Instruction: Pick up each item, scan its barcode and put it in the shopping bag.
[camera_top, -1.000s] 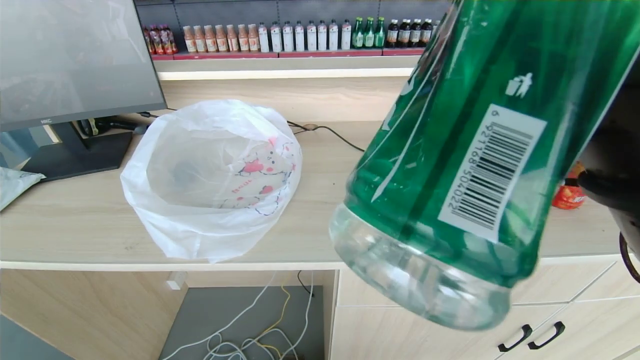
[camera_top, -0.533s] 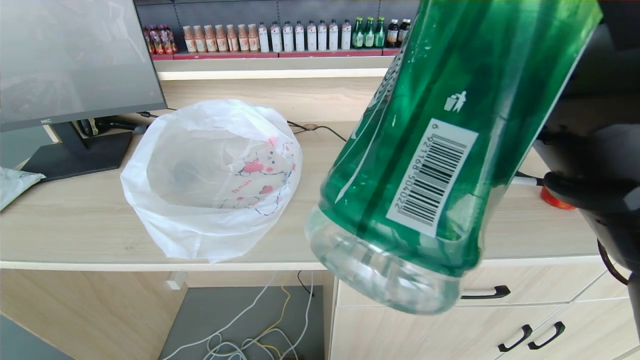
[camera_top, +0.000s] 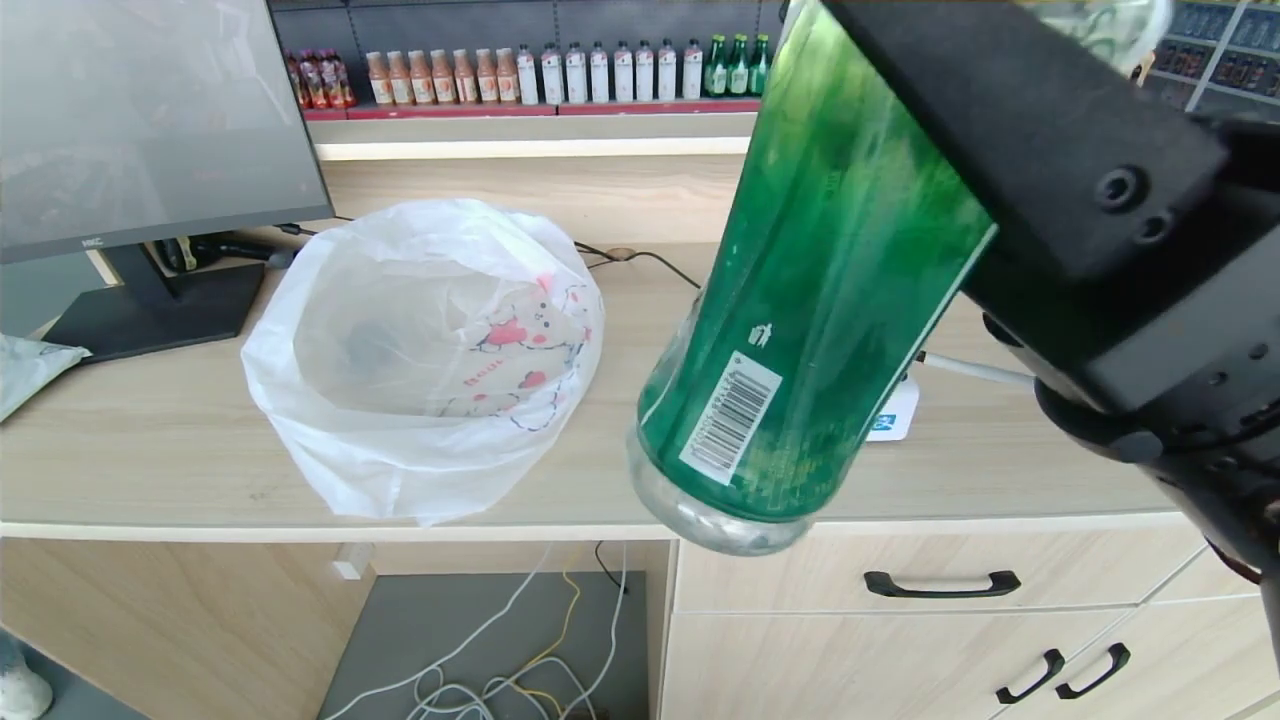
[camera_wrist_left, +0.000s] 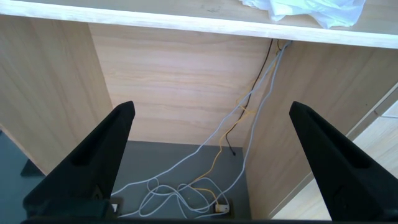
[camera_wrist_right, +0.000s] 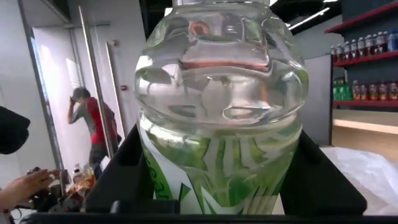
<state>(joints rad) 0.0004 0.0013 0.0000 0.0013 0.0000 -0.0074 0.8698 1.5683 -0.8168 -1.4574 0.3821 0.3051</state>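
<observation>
A green bottle (camera_top: 810, 300) with a clear base hangs tilted over the counter's front edge, right of the shopping bag, its barcode (camera_top: 730, 417) facing me. My right gripper (camera_top: 900, 80) is shut on the bottle's upper part; up close, the bottle (camera_wrist_right: 221, 106) sits between the black fingers (camera_wrist_right: 323, 180). The white shopping bag (camera_top: 420, 350) stands open on the wooden counter (camera_top: 150, 450), with something printed pink and white inside. My left gripper (camera_wrist_left: 211, 162) is open and empty below the counter edge, over a tangle of cables (camera_wrist_left: 205, 186).
A monitor (camera_top: 150, 110) on a black stand is at the counter's back left. A small white device (camera_top: 893, 412) with a cable lies behind the bottle. Drawers with black handles (camera_top: 940, 585) are under the counter. Shelves of bottles (camera_top: 560, 75) line the back.
The bottle has swung left and away from the head camera, so it looks smaller and its barcode sits lower. The right gripper's finger now shows in front of its upper part.
</observation>
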